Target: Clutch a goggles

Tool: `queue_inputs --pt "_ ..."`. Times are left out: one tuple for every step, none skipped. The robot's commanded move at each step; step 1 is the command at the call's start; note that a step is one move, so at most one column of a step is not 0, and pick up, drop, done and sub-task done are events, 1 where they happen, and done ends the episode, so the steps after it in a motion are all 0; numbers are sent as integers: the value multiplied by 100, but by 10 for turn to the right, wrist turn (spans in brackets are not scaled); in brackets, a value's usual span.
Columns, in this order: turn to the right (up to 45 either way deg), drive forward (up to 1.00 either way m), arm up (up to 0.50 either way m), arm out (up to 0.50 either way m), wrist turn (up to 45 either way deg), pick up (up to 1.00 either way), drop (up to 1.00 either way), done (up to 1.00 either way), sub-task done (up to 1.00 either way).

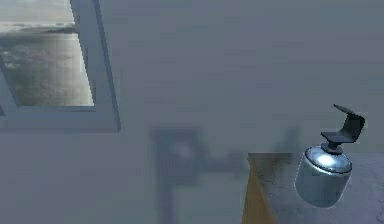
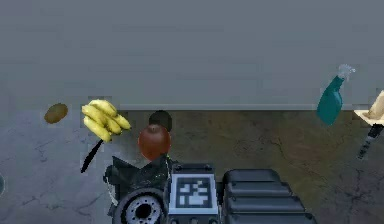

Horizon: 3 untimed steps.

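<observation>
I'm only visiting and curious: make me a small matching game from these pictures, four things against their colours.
Things:
1. bananas
2. spray bottle
3. round thing
4. canister

Colours:
A. teal
B. silvery blue
C. yellow
D. reddish brown

Pairs: 1-C, 2-A, 3-D, 4-B.
</observation>
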Motion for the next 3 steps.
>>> queue_inputs --pt "0 0 -8 0 0 0 0 0 0" --pt "0 0 0 0 0 100 0 0 0" --pt "0 0 8 0 0 0 0 0 0"
